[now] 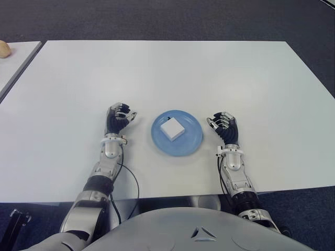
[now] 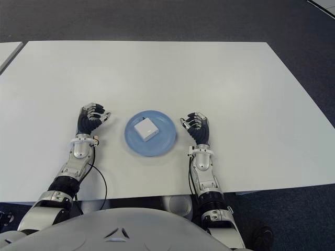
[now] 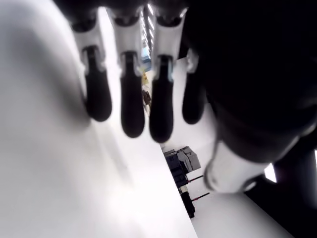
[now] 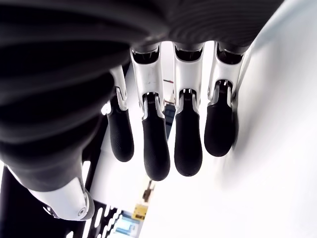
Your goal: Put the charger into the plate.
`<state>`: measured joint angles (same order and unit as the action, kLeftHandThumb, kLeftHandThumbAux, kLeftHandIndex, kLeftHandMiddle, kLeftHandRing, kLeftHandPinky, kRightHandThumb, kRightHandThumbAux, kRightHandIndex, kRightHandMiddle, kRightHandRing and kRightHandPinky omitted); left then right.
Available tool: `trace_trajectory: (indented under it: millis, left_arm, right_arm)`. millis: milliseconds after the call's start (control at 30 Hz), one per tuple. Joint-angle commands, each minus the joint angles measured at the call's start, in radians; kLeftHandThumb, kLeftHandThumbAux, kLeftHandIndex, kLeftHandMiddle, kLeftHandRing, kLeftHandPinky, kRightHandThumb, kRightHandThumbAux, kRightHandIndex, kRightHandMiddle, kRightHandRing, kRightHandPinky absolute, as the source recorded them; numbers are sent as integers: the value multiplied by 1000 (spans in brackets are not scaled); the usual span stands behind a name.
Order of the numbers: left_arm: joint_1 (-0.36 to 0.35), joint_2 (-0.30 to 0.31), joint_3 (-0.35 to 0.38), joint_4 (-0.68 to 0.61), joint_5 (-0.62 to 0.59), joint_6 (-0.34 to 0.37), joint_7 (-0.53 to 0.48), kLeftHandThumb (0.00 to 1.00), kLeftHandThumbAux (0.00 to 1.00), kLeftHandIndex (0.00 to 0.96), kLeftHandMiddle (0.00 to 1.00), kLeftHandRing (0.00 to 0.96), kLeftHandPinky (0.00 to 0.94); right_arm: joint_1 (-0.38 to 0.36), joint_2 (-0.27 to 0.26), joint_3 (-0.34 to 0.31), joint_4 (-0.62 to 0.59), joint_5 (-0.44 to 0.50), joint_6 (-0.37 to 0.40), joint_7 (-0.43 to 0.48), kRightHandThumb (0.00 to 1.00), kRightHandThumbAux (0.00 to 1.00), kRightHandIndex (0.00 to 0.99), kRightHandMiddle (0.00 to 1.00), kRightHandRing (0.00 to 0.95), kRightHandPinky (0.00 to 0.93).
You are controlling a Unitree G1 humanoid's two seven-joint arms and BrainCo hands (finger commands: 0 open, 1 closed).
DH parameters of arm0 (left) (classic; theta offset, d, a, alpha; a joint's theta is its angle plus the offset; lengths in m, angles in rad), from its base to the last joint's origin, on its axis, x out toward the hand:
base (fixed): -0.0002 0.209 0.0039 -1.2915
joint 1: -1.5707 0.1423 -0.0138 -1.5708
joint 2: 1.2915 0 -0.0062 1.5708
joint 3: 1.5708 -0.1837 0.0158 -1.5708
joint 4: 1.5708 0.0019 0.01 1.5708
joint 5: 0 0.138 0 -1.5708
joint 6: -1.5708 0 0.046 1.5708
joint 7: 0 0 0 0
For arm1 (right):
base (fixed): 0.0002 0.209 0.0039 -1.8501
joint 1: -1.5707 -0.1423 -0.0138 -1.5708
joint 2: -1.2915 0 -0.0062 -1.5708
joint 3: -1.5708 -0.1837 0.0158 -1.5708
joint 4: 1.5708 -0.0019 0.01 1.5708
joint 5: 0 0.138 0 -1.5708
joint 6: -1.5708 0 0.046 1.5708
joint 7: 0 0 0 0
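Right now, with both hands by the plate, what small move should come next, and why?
Probably none beyond drawing both hands back a little. The charger already lies in the plate, and neither the left robot hand on its left nor the right robot hand on its right holds anything, so the placing looks done.

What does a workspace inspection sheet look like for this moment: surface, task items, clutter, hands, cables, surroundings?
Surface: white rectangular table, bare apart from the items below.
Job's things: small white square charger lies in the round light-blue plate, near its centre.
Clutter: nothing seen on this table.
Hands: left hand shows left of the plate, right hand right of it; both have loosely curled fingers and hold nothing.
Cables: thin black cable runs beside the left forearm towards the table's near edge.
Surroundings: dark grey carpet floor; second white table at far left with a small beige object.
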<state>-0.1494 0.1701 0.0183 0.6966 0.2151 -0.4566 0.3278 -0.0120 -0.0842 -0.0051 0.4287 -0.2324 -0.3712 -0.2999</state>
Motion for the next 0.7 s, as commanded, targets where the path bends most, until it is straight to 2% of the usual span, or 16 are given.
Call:
trace_trajectory:
  millis: [33, 300, 700]
  left_arm:
    - [16, -4, -4, 37, -14, -21, -33, 683, 725, 438, 683, 679, 653]
    - [26, -25, 9, 63, -53, -35, -80, 705, 717, 437, 745, 731, 703]
    - [24, -30, 13, 74, -88, -29, -133, 707, 716, 437, 763, 744, 721]
  right_arm:
    - [10, 0, -3, 1, 1, 28, 4, 704, 732, 426, 568, 588, 595]
    - [12, -2, -4, -4, 2, 35, 8, 704, 732, 426, 568, 585, 588]
    - [9, -3, -7, 3, 11, 30, 21, 704, 733, 426, 559, 578, 584]
